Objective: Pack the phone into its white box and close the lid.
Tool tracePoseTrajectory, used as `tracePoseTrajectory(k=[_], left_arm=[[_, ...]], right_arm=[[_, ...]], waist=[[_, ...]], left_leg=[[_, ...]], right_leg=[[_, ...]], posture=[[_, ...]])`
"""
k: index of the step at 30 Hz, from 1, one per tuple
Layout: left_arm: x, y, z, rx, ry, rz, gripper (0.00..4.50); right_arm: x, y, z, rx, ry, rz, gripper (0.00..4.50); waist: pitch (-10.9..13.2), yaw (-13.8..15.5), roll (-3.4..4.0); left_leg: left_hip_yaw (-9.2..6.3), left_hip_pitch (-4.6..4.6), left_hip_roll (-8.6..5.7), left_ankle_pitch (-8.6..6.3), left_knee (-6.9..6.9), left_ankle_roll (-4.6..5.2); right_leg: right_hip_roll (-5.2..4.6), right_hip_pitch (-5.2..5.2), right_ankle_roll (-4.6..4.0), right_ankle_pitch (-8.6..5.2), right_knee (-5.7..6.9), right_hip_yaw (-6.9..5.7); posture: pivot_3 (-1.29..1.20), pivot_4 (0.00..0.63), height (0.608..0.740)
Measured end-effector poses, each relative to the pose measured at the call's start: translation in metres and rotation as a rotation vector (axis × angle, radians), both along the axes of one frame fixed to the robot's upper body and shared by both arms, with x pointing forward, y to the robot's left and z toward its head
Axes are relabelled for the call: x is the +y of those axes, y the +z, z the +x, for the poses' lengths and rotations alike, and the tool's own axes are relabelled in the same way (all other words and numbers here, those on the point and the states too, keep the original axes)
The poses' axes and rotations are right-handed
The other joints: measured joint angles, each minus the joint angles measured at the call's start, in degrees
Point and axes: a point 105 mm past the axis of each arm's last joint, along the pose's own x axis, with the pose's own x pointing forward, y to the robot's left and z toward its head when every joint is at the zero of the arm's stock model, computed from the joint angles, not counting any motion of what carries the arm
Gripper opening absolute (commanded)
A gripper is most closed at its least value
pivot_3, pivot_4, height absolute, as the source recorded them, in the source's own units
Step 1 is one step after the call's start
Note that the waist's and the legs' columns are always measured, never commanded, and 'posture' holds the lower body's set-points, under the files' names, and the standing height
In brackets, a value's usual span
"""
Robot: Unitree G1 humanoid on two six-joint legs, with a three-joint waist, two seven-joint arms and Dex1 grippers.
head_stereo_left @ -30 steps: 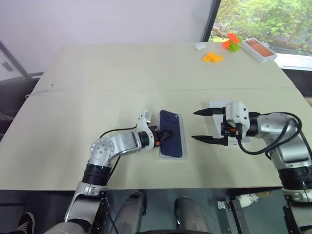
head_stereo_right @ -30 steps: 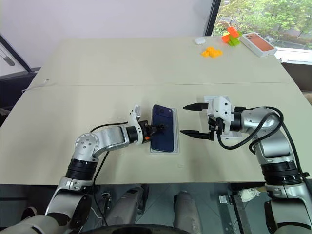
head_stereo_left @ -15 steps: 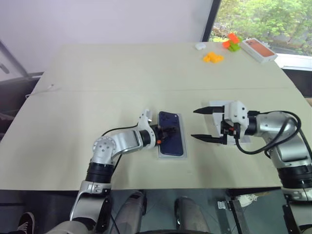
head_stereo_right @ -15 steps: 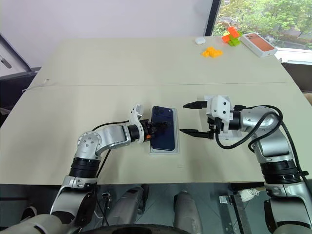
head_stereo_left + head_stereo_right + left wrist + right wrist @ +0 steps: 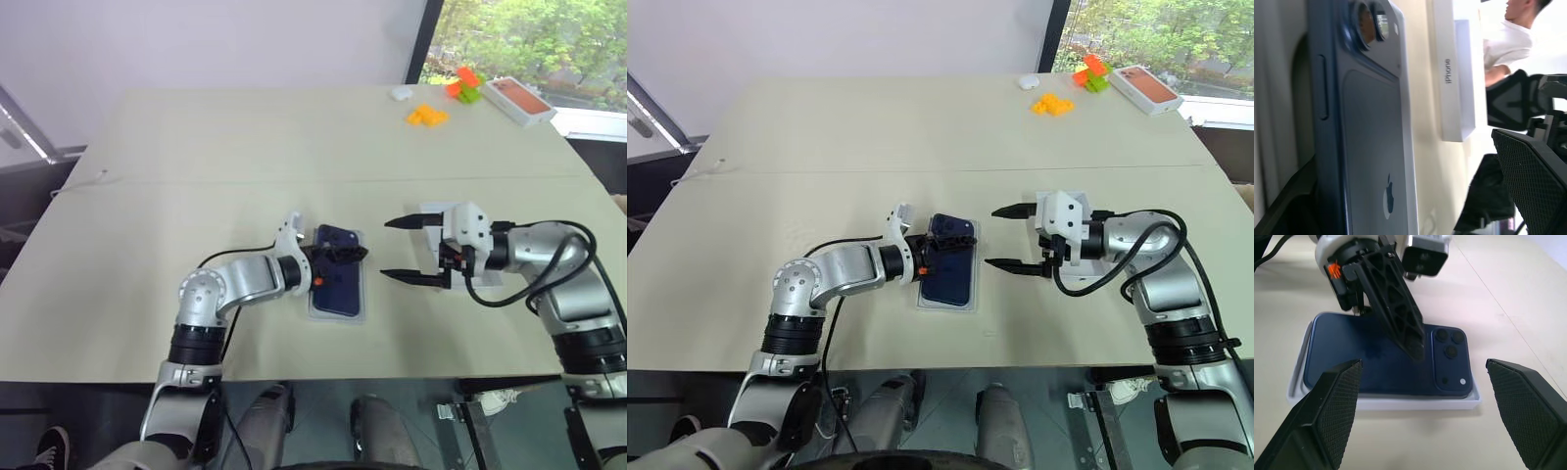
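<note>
Phone (image 5: 1381, 357) in white box (image 5: 1298, 382); left wrist view's lid (image 5: 1457, 83) beyond; both end effectors wide open, empty.

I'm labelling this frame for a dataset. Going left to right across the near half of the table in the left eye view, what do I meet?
Left gripper → phone lying in the white box → right gripper, jaws open → lid behind it.

The phone (image 5: 950, 262) lies in the white box (image 5: 947, 304), the lid (image 5: 1070, 284) to its right.
</note>
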Motion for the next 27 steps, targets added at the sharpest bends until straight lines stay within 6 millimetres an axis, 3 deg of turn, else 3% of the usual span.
tracePoseTrajectory(k=[5, 12, 27], left_arm=[[0.006, 0.011, -0.005, -0.034, -0.001, 0.022, 4.45], [0.015, 0.007, -0.009, -0.006, 0.005, 0.048, 4.45], [0.045, 0.029, -0.026, -0.182, -0.079, 0.18, 4.45]], right_arm=[[0.002, 0.004, 0.002, -0.008, 0.003, 0.006, 4.26], [0.006, 0.002, 0.002, -0.002, 0.013, 0.01, 4.26], [0.016, 0.005, 0.009, 0.029, -0.015, 0.089, 4.26]], waist=[[0.0, 0.1, 0.0], [0.0, 0.11, 0.0], [0.0, 0.07, 0.01]], left_leg=[[-0.02, 0.0, -0.01, 0.0, 0.0, 0.0], [-0.02, -0.01, -0.01, 0.0, 0.01, 0.0], [-0.01, -0.01, 0.0, -0.01, -0.04, -0.02]], right_leg=[[-0.01, 0.01, 0.0, 0.0, -0.01, 0.0], [-0.01, 0.01, -0.01, 0.0, 0.0, 0.01], [-0.01, -0.05, -0.03, -0.01, 0.0, 0.03]], posture=[[0.0, 0.15, 0.74], [0.0, 0.15, 0.74], [0.0, 0.15, 0.74]])
